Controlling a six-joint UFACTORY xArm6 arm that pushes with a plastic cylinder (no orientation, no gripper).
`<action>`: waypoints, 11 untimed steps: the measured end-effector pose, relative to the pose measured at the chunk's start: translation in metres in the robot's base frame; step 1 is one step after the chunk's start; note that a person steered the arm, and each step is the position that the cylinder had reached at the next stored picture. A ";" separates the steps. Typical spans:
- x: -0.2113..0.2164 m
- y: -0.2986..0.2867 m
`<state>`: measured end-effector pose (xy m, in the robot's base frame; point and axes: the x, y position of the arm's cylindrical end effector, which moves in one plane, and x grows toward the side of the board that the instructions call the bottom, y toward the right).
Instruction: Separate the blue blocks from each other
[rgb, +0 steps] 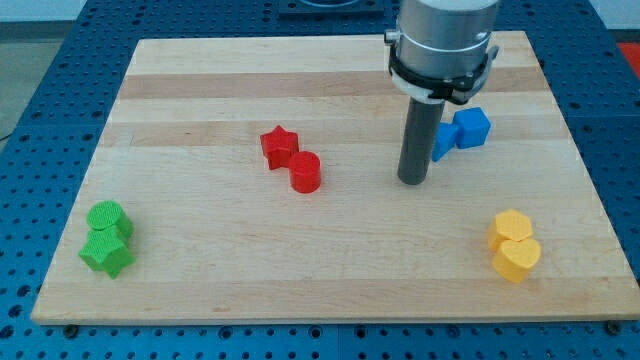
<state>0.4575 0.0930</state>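
Two blue blocks sit together at the view's upper right. A blue cube (473, 127) is on the right. A second blue block (442, 140) touches its left side and is partly hidden behind the rod, so its shape is unclear. My tip (412, 181) rests on the board just left of and below that second blue block, very close to it.
A red star (280, 146) and a red cylinder (306, 172) touch near the middle. A green cylinder (106, 218) and green star (109, 252) sit at lower left. Two yellow blocks (513, 227) (517, 258) sit at lower right. The wooden board (330, 280) lies on a blue table.
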 end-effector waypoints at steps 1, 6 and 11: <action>-0.011 0.010; 0.007 0.107; -0.073 0.024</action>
